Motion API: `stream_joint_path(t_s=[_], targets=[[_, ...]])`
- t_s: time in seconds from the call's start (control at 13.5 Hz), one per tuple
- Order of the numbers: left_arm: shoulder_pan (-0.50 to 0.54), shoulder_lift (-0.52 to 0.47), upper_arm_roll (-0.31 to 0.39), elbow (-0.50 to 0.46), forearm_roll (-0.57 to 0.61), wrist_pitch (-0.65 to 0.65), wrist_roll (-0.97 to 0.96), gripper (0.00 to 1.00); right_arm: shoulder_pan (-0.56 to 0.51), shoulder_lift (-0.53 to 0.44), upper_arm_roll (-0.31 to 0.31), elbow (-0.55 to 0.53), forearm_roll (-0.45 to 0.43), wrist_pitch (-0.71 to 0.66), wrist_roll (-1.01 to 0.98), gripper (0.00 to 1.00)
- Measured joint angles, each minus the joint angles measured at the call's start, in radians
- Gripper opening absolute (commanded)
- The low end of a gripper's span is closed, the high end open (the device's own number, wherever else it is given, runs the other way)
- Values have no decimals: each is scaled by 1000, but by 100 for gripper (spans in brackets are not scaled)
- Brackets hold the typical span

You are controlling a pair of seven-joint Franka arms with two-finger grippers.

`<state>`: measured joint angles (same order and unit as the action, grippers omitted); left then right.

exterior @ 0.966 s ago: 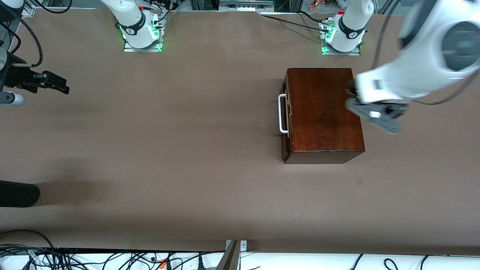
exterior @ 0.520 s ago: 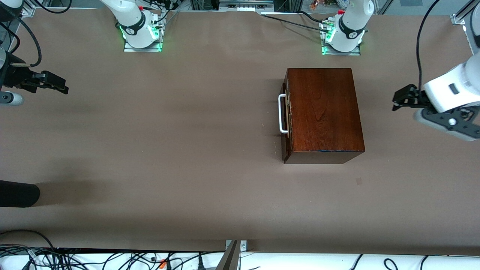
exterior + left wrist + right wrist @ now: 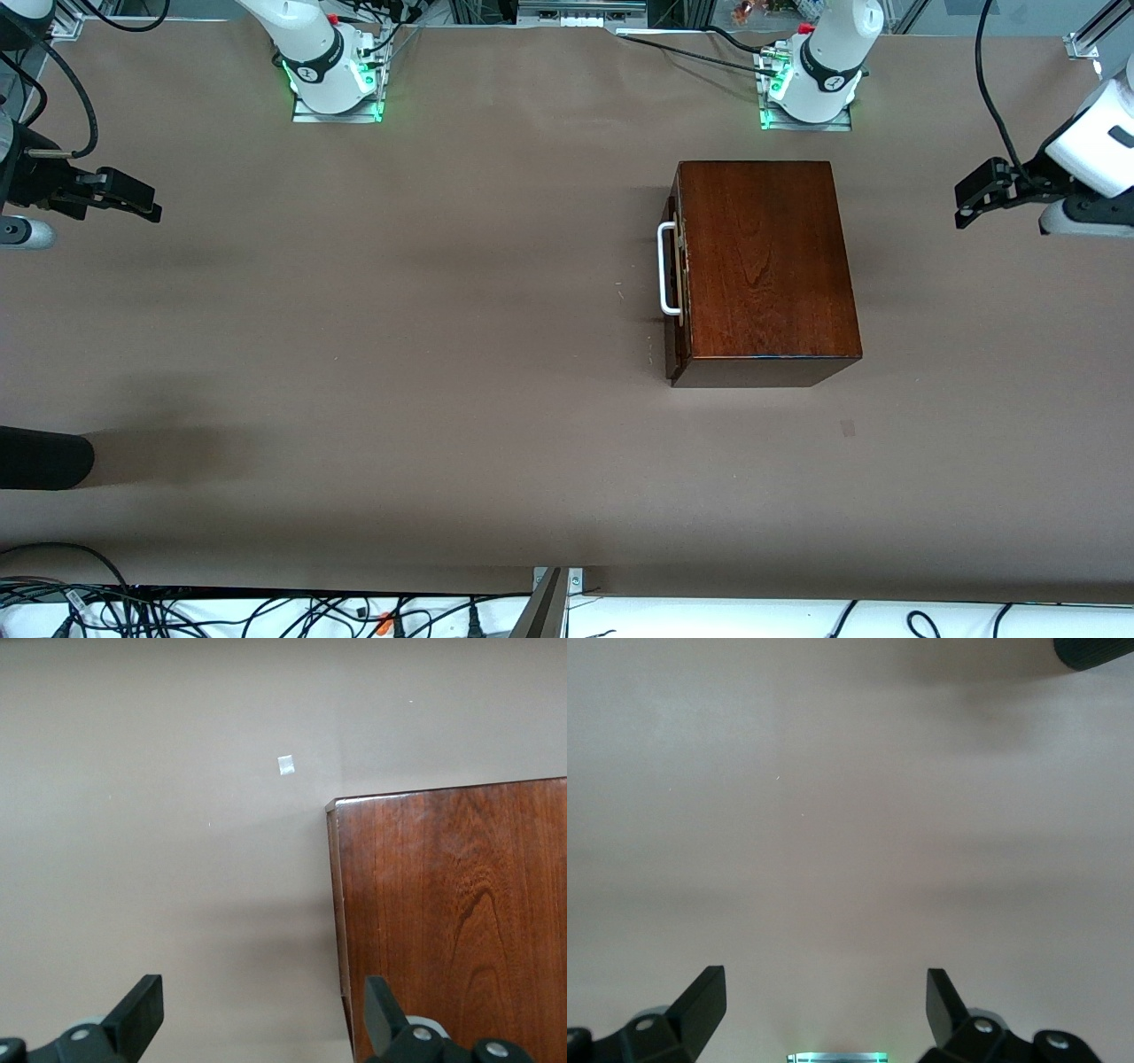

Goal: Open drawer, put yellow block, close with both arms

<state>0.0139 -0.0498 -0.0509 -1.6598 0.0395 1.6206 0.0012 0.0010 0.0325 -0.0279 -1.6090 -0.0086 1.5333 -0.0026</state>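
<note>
Drawer sits shut in the mahogany box on my bench; no yellow block visible. Left pincer and right pincer hang wide open, empty, at their own bench ends. Risk: a misaligned approach nudging the box or slipping off the white handle.

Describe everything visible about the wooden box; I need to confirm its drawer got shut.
The wooden box is glossy, mahogany-coloured, with clear grain on top, and sits flat on the table near the left arm's base. Its drawer looks pushed in, the white U-shaped handle facing the right arm's end. Neither gripper touches it; no yellow block is visible.
</note>
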Motion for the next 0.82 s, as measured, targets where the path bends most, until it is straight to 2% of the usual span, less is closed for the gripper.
stream_joint_path(t_s=[0.82], targets=[[-8,8,9,-16,-34,-55,-90,100,0,1,0,0,0,0,0,100]])
